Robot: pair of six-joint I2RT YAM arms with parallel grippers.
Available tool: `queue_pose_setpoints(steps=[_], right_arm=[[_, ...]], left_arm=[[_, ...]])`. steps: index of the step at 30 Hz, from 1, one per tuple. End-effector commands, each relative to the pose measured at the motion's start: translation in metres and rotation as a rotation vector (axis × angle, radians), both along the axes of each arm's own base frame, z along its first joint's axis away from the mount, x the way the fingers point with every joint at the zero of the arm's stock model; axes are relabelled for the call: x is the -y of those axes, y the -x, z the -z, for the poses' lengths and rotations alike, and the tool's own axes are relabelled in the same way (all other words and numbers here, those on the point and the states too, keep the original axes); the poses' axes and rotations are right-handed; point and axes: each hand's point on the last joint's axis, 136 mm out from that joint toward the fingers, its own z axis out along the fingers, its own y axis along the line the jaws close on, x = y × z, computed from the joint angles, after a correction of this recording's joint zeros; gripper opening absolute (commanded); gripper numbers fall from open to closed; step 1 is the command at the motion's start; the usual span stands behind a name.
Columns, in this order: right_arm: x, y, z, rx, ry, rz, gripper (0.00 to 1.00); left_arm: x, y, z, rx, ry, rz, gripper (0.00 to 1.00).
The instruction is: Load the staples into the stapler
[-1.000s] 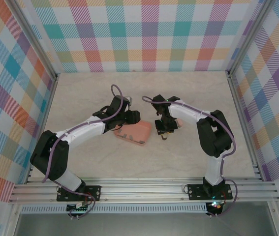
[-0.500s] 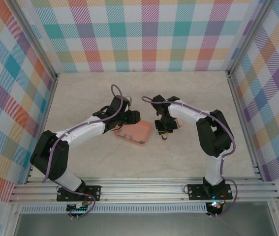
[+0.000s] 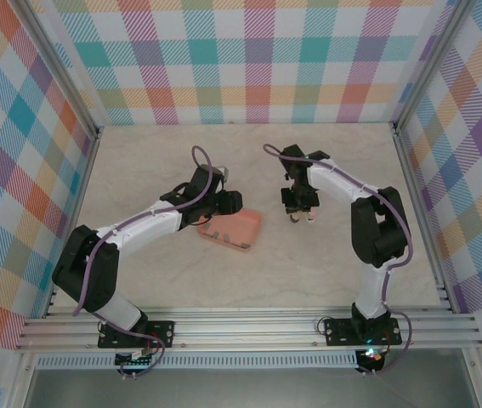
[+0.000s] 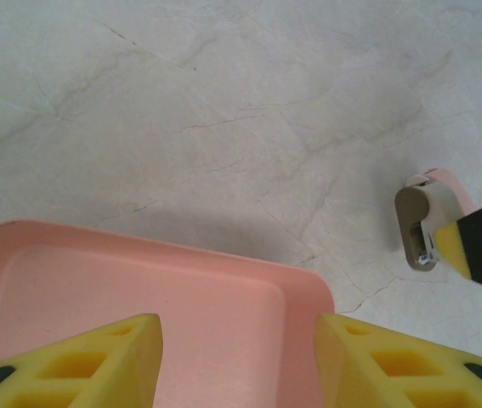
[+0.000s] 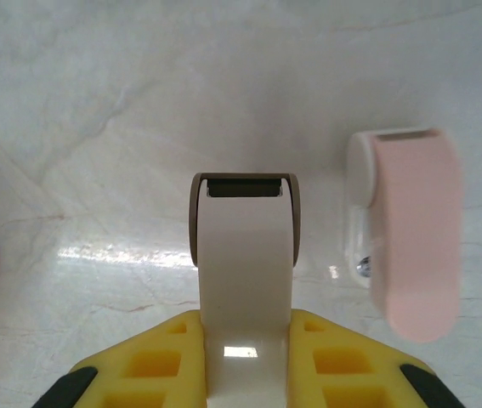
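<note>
The right claw (image 5: 245, 338) is pinching the stapler (image 5: 243, 255) by its white body, with its yellow fingers (image 5: 151, 361) pressing in on either side of it. The stapler is standing open. Its dark metal channel end (image 5: 243, 188) is pointing away from the wrist, and its pink cover (image 5: 411, 246) is swinging out beside the body, apart from the channel. From above, the stapler is sitting slightly right of the table's (image 3: 155, 280) centre, toward the right edge. Whether it is resting on the marbled surface or hanging just over it cannot be told.

The staples (image 3: 218, 235) are lying as tiny dark strips inside the salmon-pink tray (image 3: 245, 223), toward the tray's near-left side. The tray is resting flat around the middle of the table, just left of the stapler and not touching it.

The left claw (image 4: 236, 333) is hovering over the tray's far-left part with its two yellow fingers (image 4: 96, 353) standing spread. Only the tray's bare pink floor is showing between them, and they are gripping nothing. In the left wrist view the tray's rounded far corner is lying just ahead of the fingers. Beyond it, the stapler's end is showing against a yellow-and-black finger of the right claw.
</note>
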Motion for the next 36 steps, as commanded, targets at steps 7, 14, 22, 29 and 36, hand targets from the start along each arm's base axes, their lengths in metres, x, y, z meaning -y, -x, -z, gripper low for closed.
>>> queue_pose_setpoints(steps=[7,14,22,29,36], right_arm=[[0.001,-0.006,0.008,-0.034,-0.013,-0.008,0.20],[0.002,0.004,0.014,-0.077,-0.011,-0.003,0.21],[0.007,0.014,0.012,-0.108,0.004,0.009,0.21],[0.005,0.016,0.021,-0.124,-0.009,0.017,0.22],[0.005,0.017,0.022,-0.122,-0.011,0.019,0.31]], left_arm=[[-0.002,-0.010,-0.010,0.022,-0.005,-0.010,0.50],[-0.001,-0.010,-0.009,0.018,-0.006,-0.009,0.50],[0.001,-0.011,-0.009,0.015,0.003,-0.008,0.50],[0.001,-0.010,-0.008,0.012,0.002,-0.006,0.50],[0.000,-0.010,-0.009,0.010,0.002,-0.012,0.51]])
